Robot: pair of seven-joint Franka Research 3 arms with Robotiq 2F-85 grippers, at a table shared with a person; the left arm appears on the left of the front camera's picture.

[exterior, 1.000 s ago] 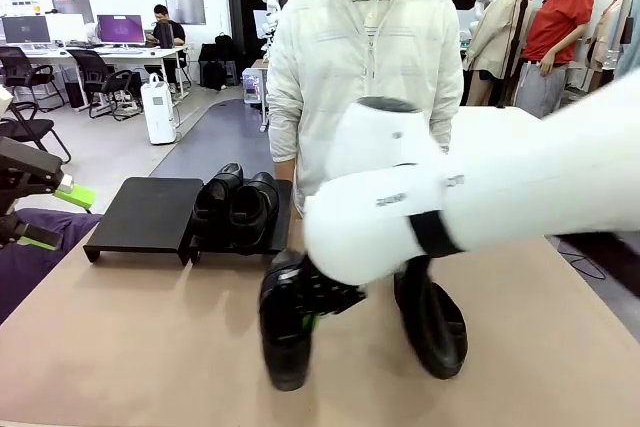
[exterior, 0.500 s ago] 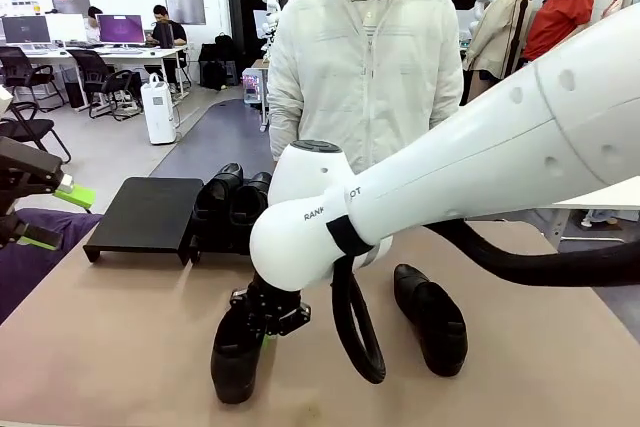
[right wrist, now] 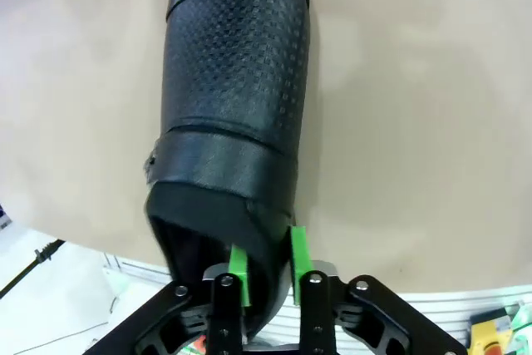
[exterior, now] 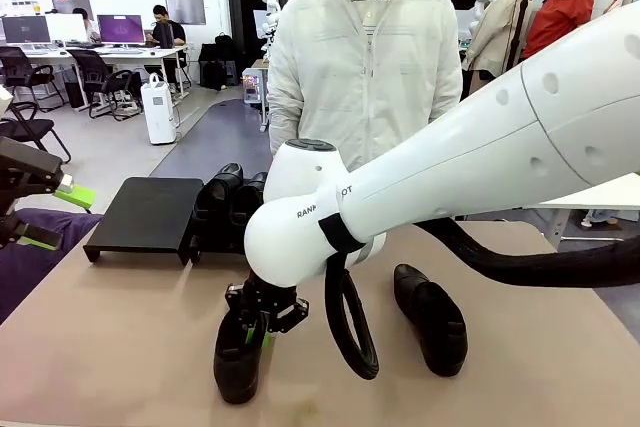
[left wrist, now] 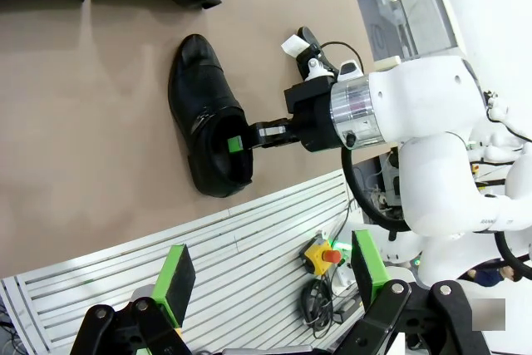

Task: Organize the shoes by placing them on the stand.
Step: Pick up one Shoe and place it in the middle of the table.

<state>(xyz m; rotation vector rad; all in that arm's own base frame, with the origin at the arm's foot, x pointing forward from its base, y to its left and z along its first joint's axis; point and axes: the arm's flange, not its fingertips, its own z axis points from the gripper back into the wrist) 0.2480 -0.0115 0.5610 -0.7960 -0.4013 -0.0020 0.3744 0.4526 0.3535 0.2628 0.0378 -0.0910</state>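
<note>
Front, left-wrist and right-wrist views of the shoe-sorting scene. The right arm reaches across the middle of the tan worktop (exterior: 120, 347), its right hand (exterior: 262, 322) lowered onto the near shoe (exterior: 238, 362), which sits sole-down on the worktop in front of the stand (exterior: 145, 212), well apart from it, toe towards it. In the right-wrist view the hand is narrow: one green pad (right wrist: 237, 265) lies inside the shoe's opening and the other outside, astride the side wall near the heel; whether they press on the leather cannot be told. A second shoe (exterior: 432, 319) lies on the worktop to the right of the first, apart from it. A pair of shoes (exterior: 232, 202) stands side by side on the right half of the stand; the left half is bare. The left hand (left wrist: 270, 268) hangs wide and holds nothing, off the worktop's left edge. A person (exterior: 365, 77) in a white jacket stands at the far side
</note>
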